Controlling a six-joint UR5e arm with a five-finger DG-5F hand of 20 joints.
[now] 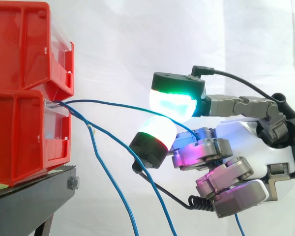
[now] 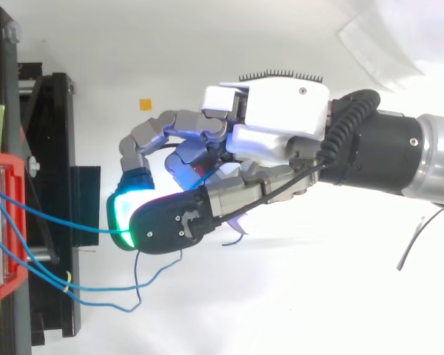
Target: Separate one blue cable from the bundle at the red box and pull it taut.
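Several thin blue cables come out of the front of the lower red bin (image 1: 20,140), which the top view shows at the left edge (image 2: 1,285). One blue cable (image 1: 113,104) runs almost straight, with a slight upward bow, from the bin to my hand (image 1: 241,135). The hand's fingers are curled and this cable passes between a green-glowing pad (image 1: 174,104) and a white-and-red pad below it. From above the same cable (image 2: 66,223) passes between the pads of the hand (image 2: 281,111) and on into the curled fingers. The other blue cables (image 1: 108,172) hang slack below.
A second red bin (image 1: 19,49) is stacked on the lower one, both on a black stand (image 1: 29,204). The slack cables loop beside the stand (image 2: 103,288). A small orange marker (image 2: 145,103) lies on the white floor. A white curtain hangs behind.
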